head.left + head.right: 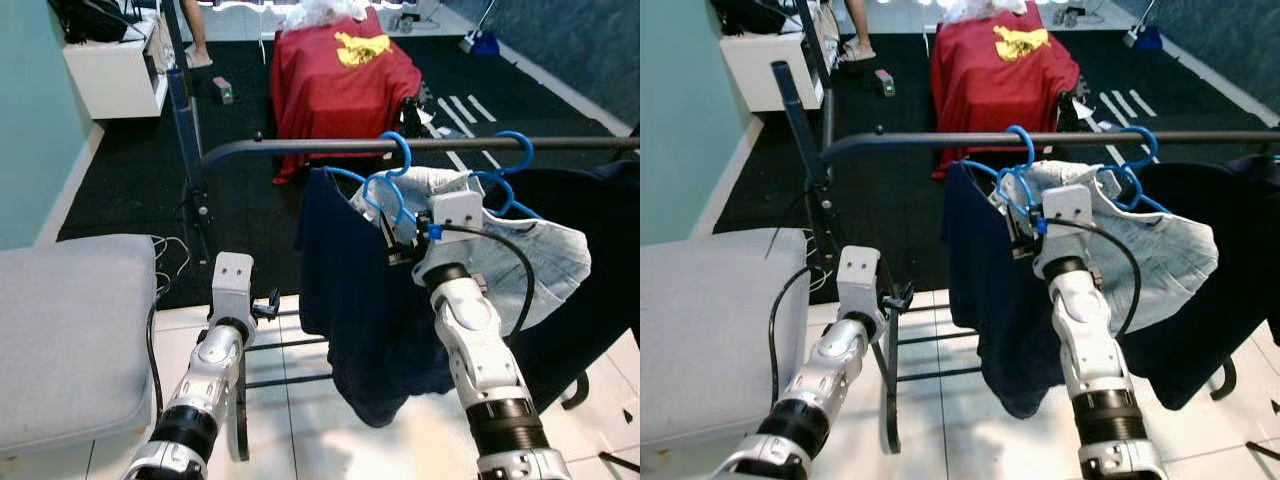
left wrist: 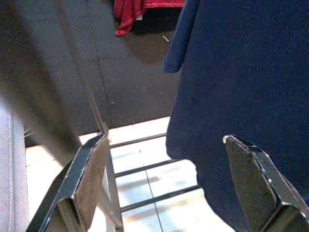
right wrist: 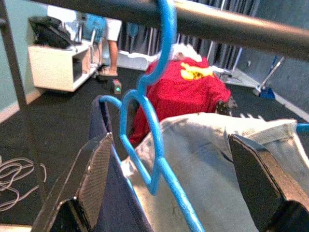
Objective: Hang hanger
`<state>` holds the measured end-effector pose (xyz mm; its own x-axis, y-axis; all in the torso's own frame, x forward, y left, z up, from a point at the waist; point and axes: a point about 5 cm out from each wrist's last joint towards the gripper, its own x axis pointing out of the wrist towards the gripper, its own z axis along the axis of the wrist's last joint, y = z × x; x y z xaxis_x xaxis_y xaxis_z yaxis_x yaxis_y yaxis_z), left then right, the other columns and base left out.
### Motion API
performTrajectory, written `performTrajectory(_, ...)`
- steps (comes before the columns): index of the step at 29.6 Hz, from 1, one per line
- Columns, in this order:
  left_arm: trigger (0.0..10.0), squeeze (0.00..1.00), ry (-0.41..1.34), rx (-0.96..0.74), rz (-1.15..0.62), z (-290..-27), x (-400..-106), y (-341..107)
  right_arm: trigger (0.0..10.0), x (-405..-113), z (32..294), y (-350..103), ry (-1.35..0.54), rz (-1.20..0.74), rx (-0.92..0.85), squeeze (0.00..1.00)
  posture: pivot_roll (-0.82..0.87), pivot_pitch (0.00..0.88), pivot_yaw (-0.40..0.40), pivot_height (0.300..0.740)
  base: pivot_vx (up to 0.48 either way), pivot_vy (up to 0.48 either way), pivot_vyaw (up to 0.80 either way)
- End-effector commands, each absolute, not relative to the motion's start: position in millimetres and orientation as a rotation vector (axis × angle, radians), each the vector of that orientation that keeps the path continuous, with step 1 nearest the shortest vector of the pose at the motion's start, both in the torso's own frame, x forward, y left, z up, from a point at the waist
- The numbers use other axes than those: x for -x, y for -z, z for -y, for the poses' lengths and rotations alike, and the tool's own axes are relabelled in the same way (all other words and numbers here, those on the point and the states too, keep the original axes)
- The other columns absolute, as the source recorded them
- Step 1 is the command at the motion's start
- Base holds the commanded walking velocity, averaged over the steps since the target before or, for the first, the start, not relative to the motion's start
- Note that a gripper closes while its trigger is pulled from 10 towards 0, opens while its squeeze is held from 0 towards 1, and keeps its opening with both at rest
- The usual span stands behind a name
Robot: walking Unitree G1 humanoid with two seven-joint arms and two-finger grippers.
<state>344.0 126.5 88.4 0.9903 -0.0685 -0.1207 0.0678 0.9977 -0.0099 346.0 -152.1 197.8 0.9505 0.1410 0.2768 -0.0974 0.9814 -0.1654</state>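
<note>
Your blue hanger (image 3: 154, 125) is hooking over the dark rail (image 1: 420, 146), carrying a navy garment. Your right gripper (image 3: 169, 188) is sitting at its neck, fingers spread wide, gripping nothing. At nine o'clock the navy garment (image 1: 345, 310) is hanging — touching pale denim. Left gripper (image 2: 169, 193) is gaping, empty, over white tiles (image 1: 300, 400); a red-draped object (image 1: 340, 80) is standing at twelve.

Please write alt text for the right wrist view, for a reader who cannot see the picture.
A blue hanger hangs by its hook on a dark rail, between the open fingers of the right gripper. It carries a navy garment, with a light denim garment beside it. Behind stands a red-draped object on a dark floor.
</note>
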Motion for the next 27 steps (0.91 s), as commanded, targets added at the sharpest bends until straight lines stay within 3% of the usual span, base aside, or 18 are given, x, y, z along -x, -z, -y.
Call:
performTrajectory(1, 10.0, 0.00, 0.059, -0.016, -0.149, -130.6, -340.2, -81.3, 10.0, -351.4, 151.7, -189.5, -0.143, 0.216, 0.155, 0.00, -0.05, 0.138, -0.028, 0.740, 0.000, 0.000, 0.00)
performTrajectory(11, 10.0, 0.00, 0.090, -0.022, -0.115, -128.6, -339.5, -85.5, 10.0, -360.4, 153.9, -194.0, -0.161, 0.163, 0.159, 0.03, -0.05, 0.132, -0.026, 0.740, 0.000, 0.000, 0.00)
performTrajectory(15, 10.0, 0.00, 0.399, -0.007, 0.065, -115.9, -319.6, -102.5, 10.0, -364.7, 163.4, -198.4, -0.163, 0.131, 0.140, 0.00, -0.05, 0.125, -0.029, 0.740, 0.000, 0.000, 0.00)
performTrajectory(17, 10.0, 0.00, 0.457, -0.017, 0.113, -118.3, -311.8, -107.5, 10.0, -365.9, 166.6, -198.5, -0.170, 0.119, 0.119, 0.00, -0.05, 0.125, -0.032, 0.740, 0.000, 0.000, 0.00)
performTrajectory(27, 10.0, 0.00, 0.548, -0.060, 0.195, -125.2, -291.1, -123.8, 10.0, -375.6, 177.5, -197.7, -0.227, 0.070, 0.082, 0.00, -0.03, 0.132, -0.044, 0.740, 0.000, 0.000, 0.00)
